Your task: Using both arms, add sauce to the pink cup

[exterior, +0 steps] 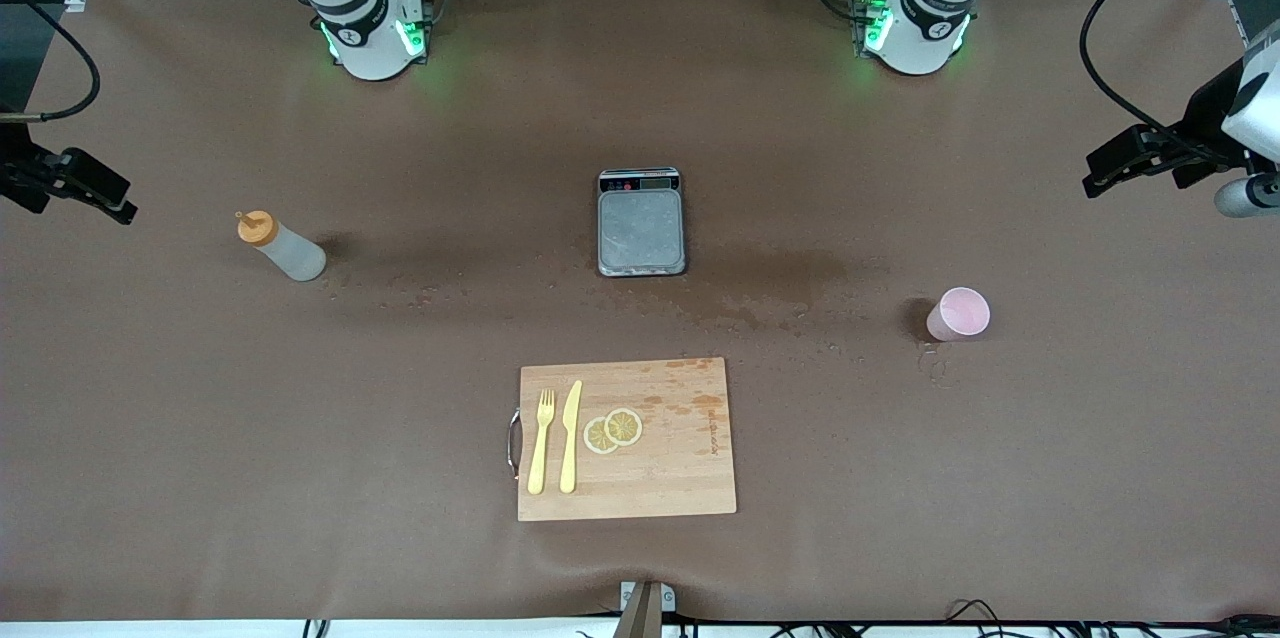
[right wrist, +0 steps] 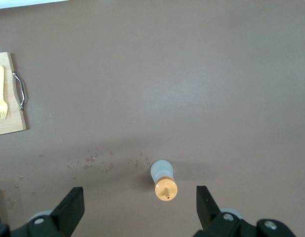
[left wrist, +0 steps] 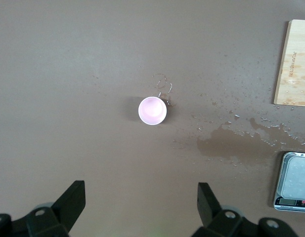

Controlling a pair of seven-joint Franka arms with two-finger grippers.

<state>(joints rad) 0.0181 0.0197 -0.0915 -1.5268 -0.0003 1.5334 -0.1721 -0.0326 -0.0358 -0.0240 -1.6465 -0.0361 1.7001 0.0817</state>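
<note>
The sauce bottle (exterior: 285,248), whitish with an orange nozzle cap, stands upright on the brown table toward the right arm's end. In the right wrist view the bottle (right wrist: 164,180) shows from above, between the two fingers. My right gripper (right wrist: 138,197) is open and empty, high over the table near the bottle, and shows at the edge of the front view (exterior: 122,208). The pink cup (exterior: 960,313) stands upright toward the left arm's end and looks empty in the left wrist view (left wrist: 152,110). My left gripper (left wrist: 141,197) (exterior: 1098,180) is open and empty, high above the table near the cup.
A kitchen scale (exterior: 641,223) sits mid-table. A wooden cutting board (exterior: 680,458) nearer the front camera carries a yellow fork (exterior: 541,440), a knife (exterior: 570,436) and two lemon slices (exterior: 613,430). A wet patch with droplets (exterior: 780,283) lies between the scale and the cup.
</note>
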